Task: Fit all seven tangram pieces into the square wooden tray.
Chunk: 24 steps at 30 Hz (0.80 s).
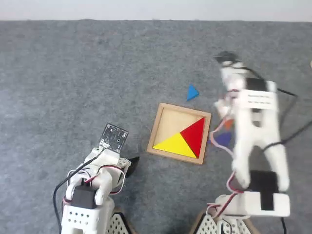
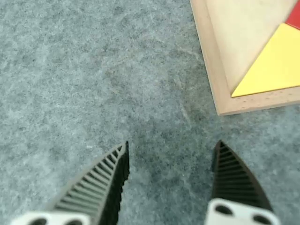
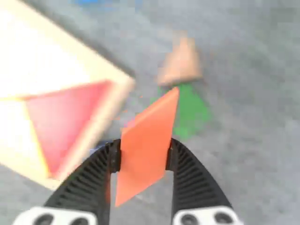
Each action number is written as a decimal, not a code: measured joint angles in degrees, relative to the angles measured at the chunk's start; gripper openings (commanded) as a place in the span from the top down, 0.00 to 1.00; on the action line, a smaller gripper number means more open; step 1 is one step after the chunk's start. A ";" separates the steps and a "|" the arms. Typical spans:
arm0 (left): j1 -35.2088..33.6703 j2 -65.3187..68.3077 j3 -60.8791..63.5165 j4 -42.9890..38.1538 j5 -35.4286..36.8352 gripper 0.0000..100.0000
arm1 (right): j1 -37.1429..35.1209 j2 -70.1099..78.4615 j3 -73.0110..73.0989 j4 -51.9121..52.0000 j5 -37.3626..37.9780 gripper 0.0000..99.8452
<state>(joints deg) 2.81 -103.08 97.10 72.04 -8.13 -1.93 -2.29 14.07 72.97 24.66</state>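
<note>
1. The right gripper [image 3: 143, 157] is clamped on an orange parallelogram piece [image 3: 146, 138], which is held flat between its black ribbed fingers.
2. Just beyond its fingertips a green piece [image 3: 191, 112] lies on the grey mat [image 2: 70, 70], with a tan triangle [image 3: 180, 63] a little farther out.
3. The square wooden tray [image 1: 156, 127] sits close beside this gripper. Inside it a red triangle [image 1: 195, 134] and a yellow triangle [image 1: 173, 144] lie flat, touching along one edge.
4. A small blue triangle [image 1: 192, 92] lies on the mat past the tray's far side.
5. The left gripper [image 2: 171, 145] hangs over bare mat with its jaws wide apart and nothing between them. A tray corner lies just ahead of it.
</note>
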 measured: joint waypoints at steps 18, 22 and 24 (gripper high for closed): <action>0.00 0.00 0.00 0.00 0.00 0.72 | -16.44 16.88 -11.52 0.18 -1.05 0.99; 0.00 0.00 0.00 0.00 0.00 0.72 | -18.64 17.14 -12.13 -0.18 -24.97 0.98; 0.00 0.00 0.00 0.00 0.00 0.72 | -21.71 17.14 -12.22 -0.70 -39.12 0.98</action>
<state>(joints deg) 2.81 -103.08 97.10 72.04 -8.13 -23.65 14.86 1.85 72.26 -14.46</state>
